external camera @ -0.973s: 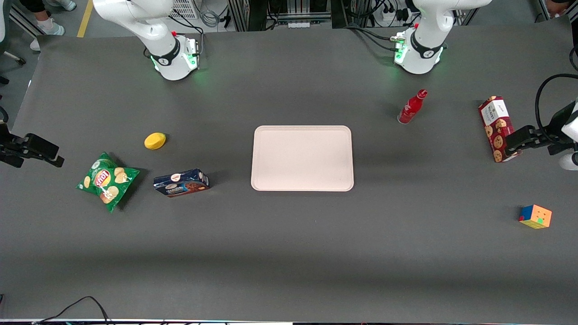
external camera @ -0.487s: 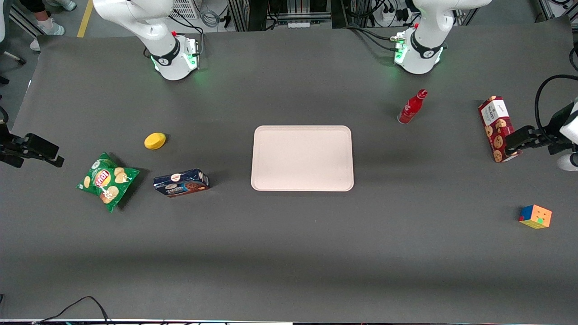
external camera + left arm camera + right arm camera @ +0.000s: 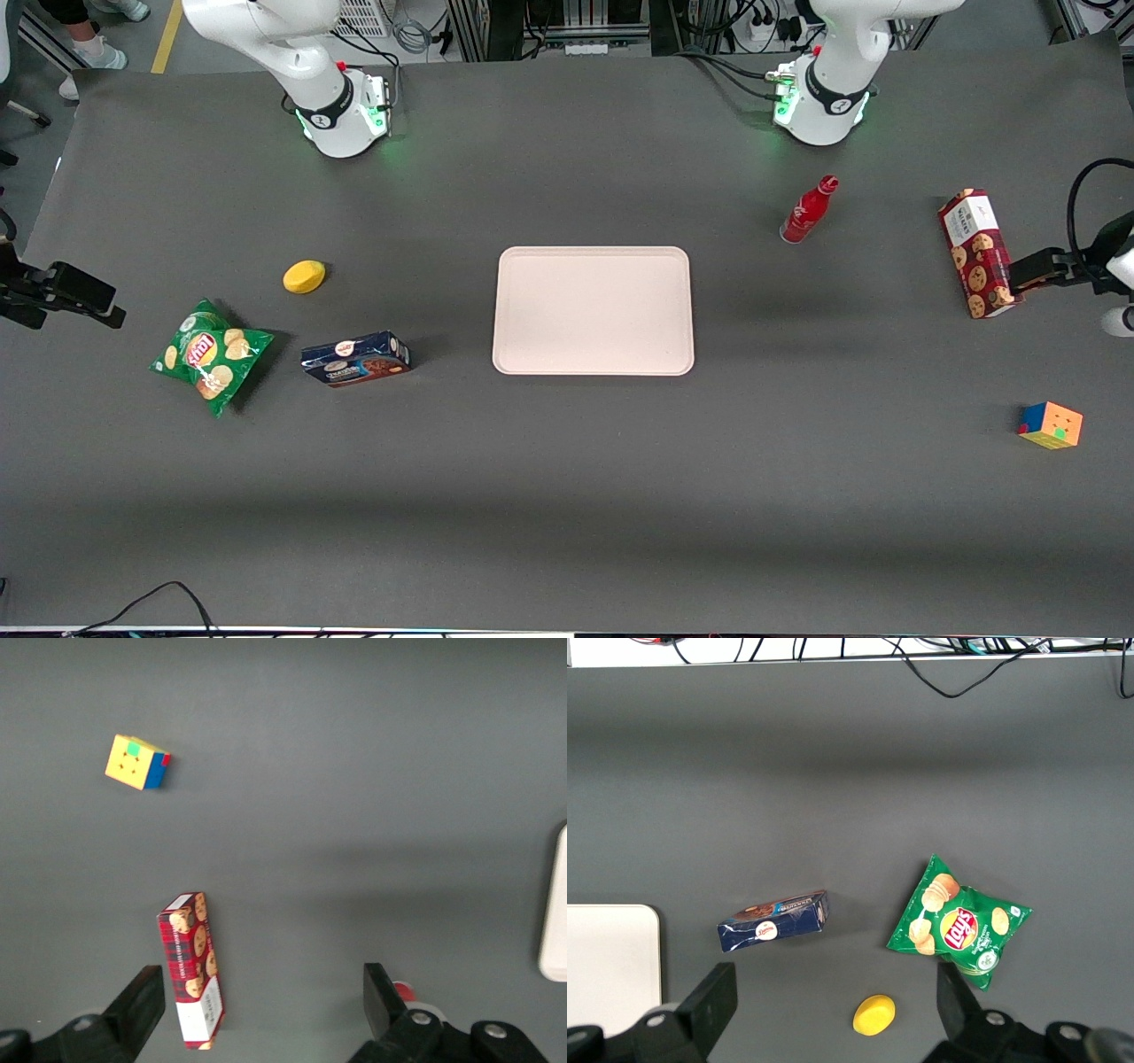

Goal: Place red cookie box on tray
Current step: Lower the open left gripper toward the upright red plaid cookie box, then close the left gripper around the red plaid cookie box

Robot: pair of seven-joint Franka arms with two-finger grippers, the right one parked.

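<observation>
Two views carry the long dark-red tartan cookie box [image 3: 977,254], and they tell different things. From the front it lies flat on the dark grey table [image 3: 567,496] toward the working arm's end, well apart from the large pale pink-beige tray [image 3: 593,310] at the table's middle, with a red bottle [image 3: 808,211] standing between them and a multicoloured puzzle cube [image 3: 1051,425] nearer the camera. The left arm's gripper [image 3: 1035,269] shows there only as a black shape just beside the box at the frame's edge, most of the arm cut off, and whether it touches the carton cannot be made out.

The left wrist view supplies the rest: the gripper [image 3: 264,1005] hangs above the table with its two black fingers [image 3: 142,1001] spread wide, gripping nothing, and the cookie box [image 3: 192,967] lies below between them, close to one finger. The cube [image 3: 136,763] sits apart on bare table. Only a sliver of the tray's [image 3: 555,912] rim enters that view, and the bottle [image 3: 405,992] is mostly hidden by a finger.
</observation>
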